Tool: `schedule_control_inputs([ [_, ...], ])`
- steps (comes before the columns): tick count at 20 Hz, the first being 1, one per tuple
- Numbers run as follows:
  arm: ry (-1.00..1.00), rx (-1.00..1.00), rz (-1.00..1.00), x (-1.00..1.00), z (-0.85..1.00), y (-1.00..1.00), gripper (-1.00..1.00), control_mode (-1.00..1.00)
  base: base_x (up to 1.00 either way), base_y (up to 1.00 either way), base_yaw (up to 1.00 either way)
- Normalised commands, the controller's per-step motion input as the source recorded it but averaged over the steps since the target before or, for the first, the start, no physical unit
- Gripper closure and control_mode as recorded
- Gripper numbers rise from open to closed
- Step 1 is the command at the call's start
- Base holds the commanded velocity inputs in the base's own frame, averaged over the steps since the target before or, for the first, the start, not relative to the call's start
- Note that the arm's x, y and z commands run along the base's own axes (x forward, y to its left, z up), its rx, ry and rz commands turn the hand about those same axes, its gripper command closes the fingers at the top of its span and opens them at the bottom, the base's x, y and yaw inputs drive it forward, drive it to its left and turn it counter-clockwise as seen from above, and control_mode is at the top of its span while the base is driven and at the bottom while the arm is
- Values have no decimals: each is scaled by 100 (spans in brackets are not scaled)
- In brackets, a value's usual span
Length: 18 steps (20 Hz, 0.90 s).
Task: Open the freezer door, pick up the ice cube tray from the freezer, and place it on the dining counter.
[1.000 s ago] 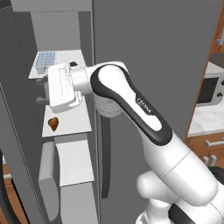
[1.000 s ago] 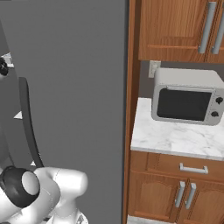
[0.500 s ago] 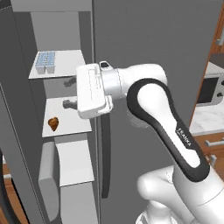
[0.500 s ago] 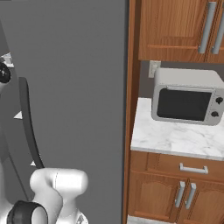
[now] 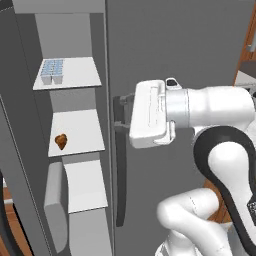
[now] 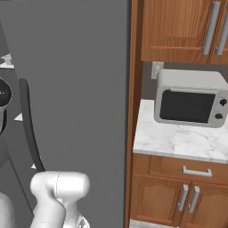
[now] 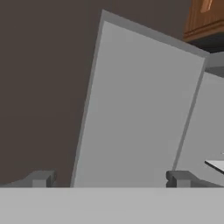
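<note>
Up on the top white shelf point(image 5: 75, 75) of the open freezer point(image 5: 70, 150) sits the ice cube tray point(image 5: 52, 71), near the shelf's left rear corner. It looks like light, stiff plastic, probably slick if frosted, so I would pinch it across its narrow width at the middle, keeping it level. It is small, rectangular, pale blue-white, with two rows of little square cells. My fingers point(image 5: 119, 111) stand spread wide and hold nothing, in front of the plain grey door point(image 5: 170, 50) beside its dark handle point(image 5: 120, 180), well apart from the tray.
</note>
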Motion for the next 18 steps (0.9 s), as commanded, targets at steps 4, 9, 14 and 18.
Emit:
schedule_control_inputs([
  [4,9,-4,-28,-24,2,-74,-100,-100,0,0,0],
  [9,10,-6,-29,-17,0,-65,-100,-100,0,0,0],
  [14,12,-12,-31,-13,0,-45,-100,-100,0,0,0],
  [18,8,-11,-31,-12,0,-41,-100,-100,0,0,0],
])
